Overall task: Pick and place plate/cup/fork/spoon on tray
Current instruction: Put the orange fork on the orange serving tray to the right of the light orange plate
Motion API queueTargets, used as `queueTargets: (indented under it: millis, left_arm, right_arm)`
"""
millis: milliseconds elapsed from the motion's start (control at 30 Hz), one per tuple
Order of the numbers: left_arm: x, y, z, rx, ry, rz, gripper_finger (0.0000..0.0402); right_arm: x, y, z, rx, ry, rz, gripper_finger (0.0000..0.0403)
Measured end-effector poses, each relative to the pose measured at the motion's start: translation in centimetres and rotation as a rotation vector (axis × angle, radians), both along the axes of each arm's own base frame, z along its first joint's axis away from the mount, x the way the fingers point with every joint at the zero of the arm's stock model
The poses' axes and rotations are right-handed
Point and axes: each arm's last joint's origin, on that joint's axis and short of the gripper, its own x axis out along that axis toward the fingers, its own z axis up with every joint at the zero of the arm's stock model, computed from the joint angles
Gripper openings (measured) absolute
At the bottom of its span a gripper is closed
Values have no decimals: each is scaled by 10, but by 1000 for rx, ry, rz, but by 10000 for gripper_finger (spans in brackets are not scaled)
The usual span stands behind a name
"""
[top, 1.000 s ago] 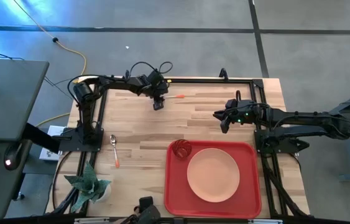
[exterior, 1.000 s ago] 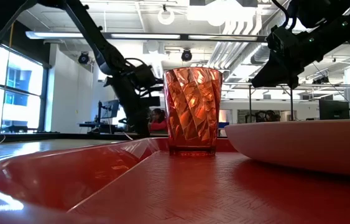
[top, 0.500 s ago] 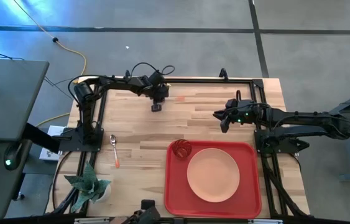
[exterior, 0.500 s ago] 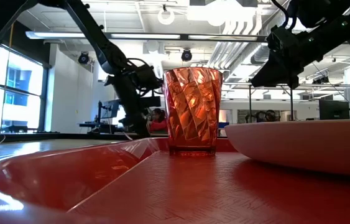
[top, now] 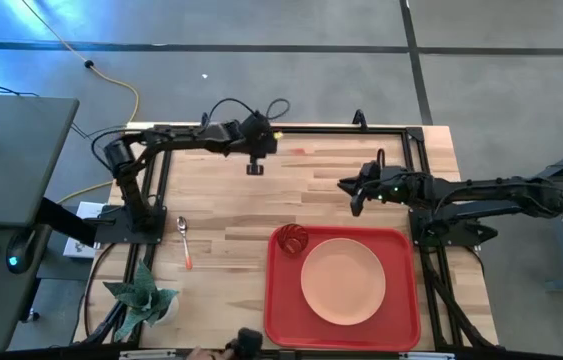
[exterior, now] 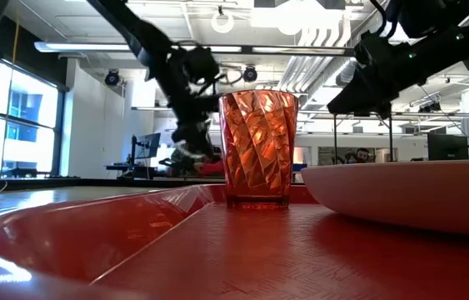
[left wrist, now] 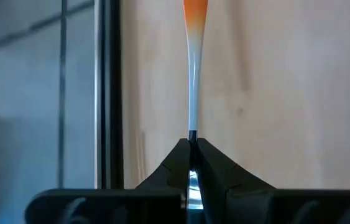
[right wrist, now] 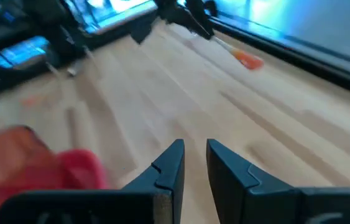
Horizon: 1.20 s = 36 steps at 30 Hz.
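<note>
The red tray (top: 279,300) lies at the table's near right. On it are the peach plate (top: 343,279) and the orange-red cup (top: 292,238), which stands upright on its base at the tray's far left corner. The spoon (top: 186,242) lies flat on the wood at the near left. My left gripper (top: 254,168) is near the far edge, shut on the fork (left wrist: 193,74). The fork's orange handle (right wrist: 247,60) points away from the fingers. My right gripper (top: 354,200) hovers beyond the tray's far edge, open, with nothing between its fingers (right wrist: 173,163). My left gripper pinches the fork's slim metal neck (left wrist: 192,121) between its two fingertips. The tine end is hidden between the fingers. The fork runs straight on from the fingers, in line with them, its orange handle (left wrist: 194,12) farthest out. Whether the handle end touches the wood I cannot tell.
A black frame rail (top: 341,130) runs along the table's far edge, close to the left gripper. A small green plant (top: 141,295) stands at the near left corner. Bare wood lies between the far rail and the tray.
My left gripper has taken hold of the fork, gone up from the table and tipped. The orange handle that lay on the wood to its right still shows on that side. My right gripper has stayed nearly where it was.
</note>
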Motion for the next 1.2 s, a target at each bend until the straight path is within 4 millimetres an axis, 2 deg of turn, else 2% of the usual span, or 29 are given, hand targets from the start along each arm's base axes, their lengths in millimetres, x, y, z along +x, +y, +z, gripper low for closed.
queueTargets:
  millis: [200,400,533,633,767,833,933,1067,1200]
  left_arm:
    - [14,-59,45,206,-22,-193,4]
    - [23,-137,66,344,-21,-399,4]
    - [31,-191,67,408,-49,-520,5]
    - [36,-228,69,452,-122,-597,5]
    - [41,-268,63,532,-178,-652,6]
    - [42,-282,62,605,-180,-651,6]
    - [39,-295,61,713,-146,-574,6]
    - [34,-301,64,783,-128,-433,6]
    - [33,-304,64,800,-118,-429,7]
  right_arm:
    - [15,12,14,-17,-128,70,58]
    - [22,34,50,-58,-231,228,58]
    - [28,47,62,-77,-276,273,68]
    - [34,55,63,-17,-275,309,84]
    - [47,73,65,94,-212,348,108]
    - [53,83,69,123,-137,338,115]
    - [60,99,79,71,23,291,118]
    - [72,116,96,3,194,277,118]
    - [90,124,110,-40,255,286,119]
